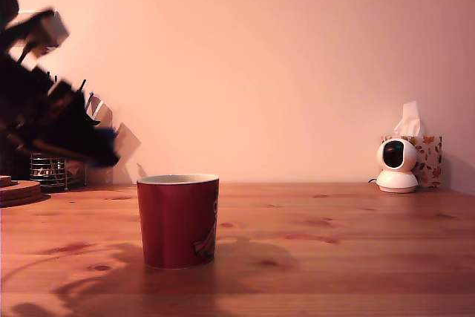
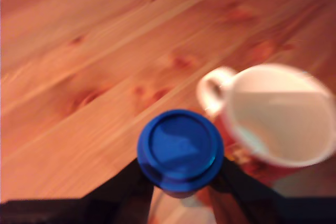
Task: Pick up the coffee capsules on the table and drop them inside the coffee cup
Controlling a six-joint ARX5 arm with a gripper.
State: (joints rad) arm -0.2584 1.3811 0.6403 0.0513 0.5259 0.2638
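Wooden table (image 1: 334, 250): exterior view has red coffee cup (image 1: 178, 220) near centre-left, blurred gripper (image 1: 100, 146) raised at far left. Wrist view: gripper (image 2: 181, 174) clamped on blue capsule (image 2: 180, 149), held above the table beside the cup (image 2: 278, 114).

At the exterior view's right, a white camera (image 1: 396, 165) stands before a tissue box (image 1: 424, 159); a wire-mesh holder (image 1: 56, 171) at left.

One blue capsule (image 2: 180, 149), one cup (image 1: 178, 220).
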